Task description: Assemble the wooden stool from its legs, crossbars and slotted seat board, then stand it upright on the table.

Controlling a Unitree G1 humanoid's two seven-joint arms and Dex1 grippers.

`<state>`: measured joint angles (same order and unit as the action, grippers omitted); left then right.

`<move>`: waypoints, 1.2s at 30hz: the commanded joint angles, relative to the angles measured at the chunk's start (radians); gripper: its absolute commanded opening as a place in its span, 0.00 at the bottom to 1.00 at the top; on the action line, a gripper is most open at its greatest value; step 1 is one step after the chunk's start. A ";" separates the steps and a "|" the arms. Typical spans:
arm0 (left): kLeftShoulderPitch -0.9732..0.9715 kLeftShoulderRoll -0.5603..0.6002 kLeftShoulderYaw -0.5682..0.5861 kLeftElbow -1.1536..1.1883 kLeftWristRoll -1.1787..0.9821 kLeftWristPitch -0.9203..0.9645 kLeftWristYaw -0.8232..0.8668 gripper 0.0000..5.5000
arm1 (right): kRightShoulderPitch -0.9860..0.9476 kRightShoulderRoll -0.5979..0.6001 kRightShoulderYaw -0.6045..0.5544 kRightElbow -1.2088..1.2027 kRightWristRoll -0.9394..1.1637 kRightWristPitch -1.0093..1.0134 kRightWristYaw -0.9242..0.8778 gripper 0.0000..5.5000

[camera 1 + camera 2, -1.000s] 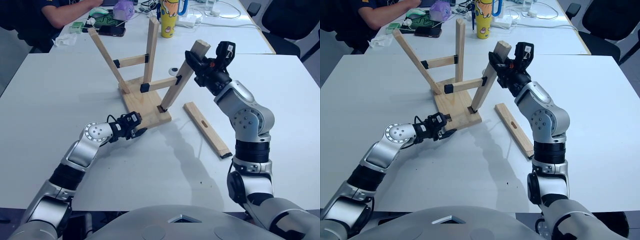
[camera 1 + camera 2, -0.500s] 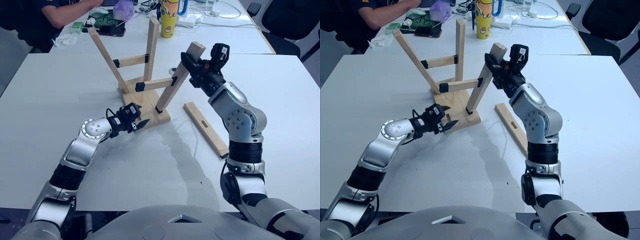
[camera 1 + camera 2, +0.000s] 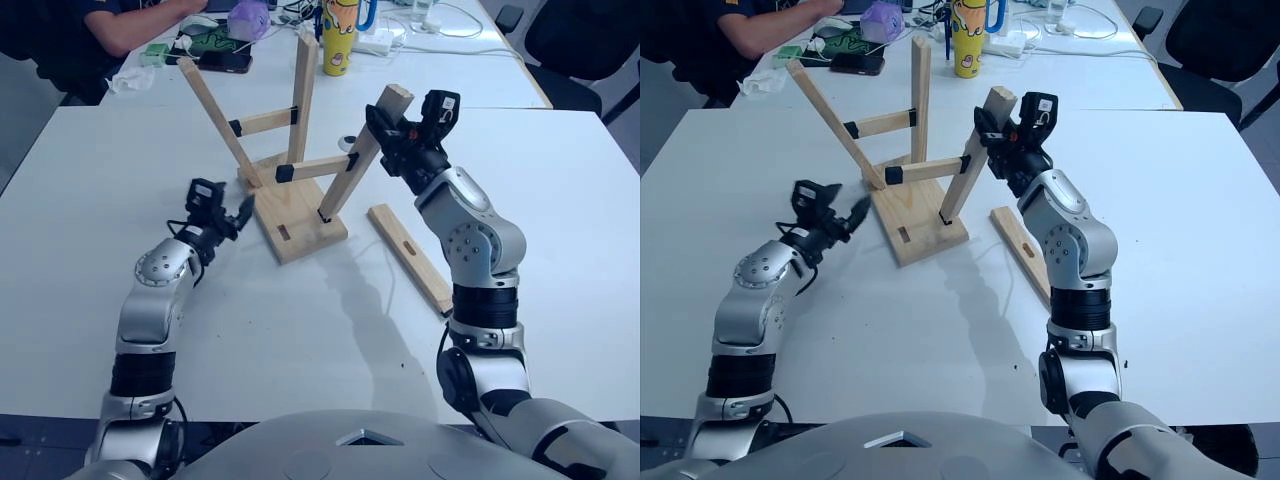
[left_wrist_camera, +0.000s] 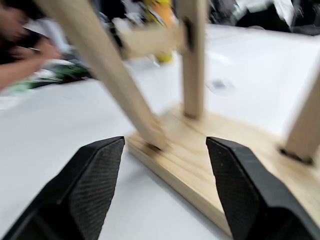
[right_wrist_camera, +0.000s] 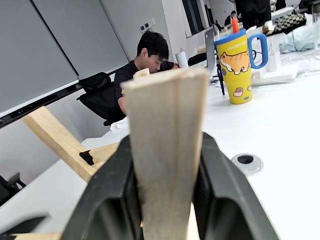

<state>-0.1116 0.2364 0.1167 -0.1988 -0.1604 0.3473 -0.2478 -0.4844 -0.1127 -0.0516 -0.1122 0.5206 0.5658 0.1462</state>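
Observation:
The stool stands upside down in the middle of the white table, its slotted seat board (image 3: pixel 300 222) flat on the surface. Two legs (image 3: pixel 215 105) joined by a crossbar (image 3: pixel 262 122) rise from it. A second crossbar (image 3: pixel 315 167) runs to a third, leaning leg (image 3: pixel 352 180). My right gripper (image 3: pixel 395 122) is shut on that leg near its top; the right wrist view has its fingers (image 5: pixel 112 195) clamped on the wood. Just left of the board hangs my left gripper (image 3: pixel 236 212), open, with the board's edge (image 4: pixel 200 170) ahead of its fingers (image 4: pixel 92 187). A loose leg (image 3: pixel 412 257) lies to the right.
A yellow cup (image 3: pixel 338 40), a phone (image 3: pixel 222 62) and small clutter sit on the far table, where a person is seated at the back left. A round cable port (image 3: pixel 347 142) lies behind the stool. The near part of the table (image 3: pixel 330 340) is bare.
My left gripper has left the board's front corner and swung back to the board's left side, its fingers still open. The stool has turned slightly; the right gripper still holds the leg.

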 commanded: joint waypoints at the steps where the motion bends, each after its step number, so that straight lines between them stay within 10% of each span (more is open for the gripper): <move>1: 0.041 -0.085 0.062 0.017 -0.016 -0.100 0.094 0.52 | 0.063 -0.061 0.072 0.029 -0.114 -0.073 0.067 0.19; 21: 0.157 -0.146 0.018 0.116 0.128 -0.362 0.225 0.01 | 0.168 -0.116 0.184 0.043 -0.259 -0.201 0.161 0.19; 36: 0.140 -0.138 0.031 0.113 0.117 -0.359 0.222 0.00 | 0.006 -0.031 -0.044 0.017 -0.034 -0.119 0.102 0.36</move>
<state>0.0389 0.0914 0.1423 -0.0917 -0.0392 -0.0107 -0.0268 -0.4249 -0.1603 -0.0456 -0.0687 0.4537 0.4560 0.2721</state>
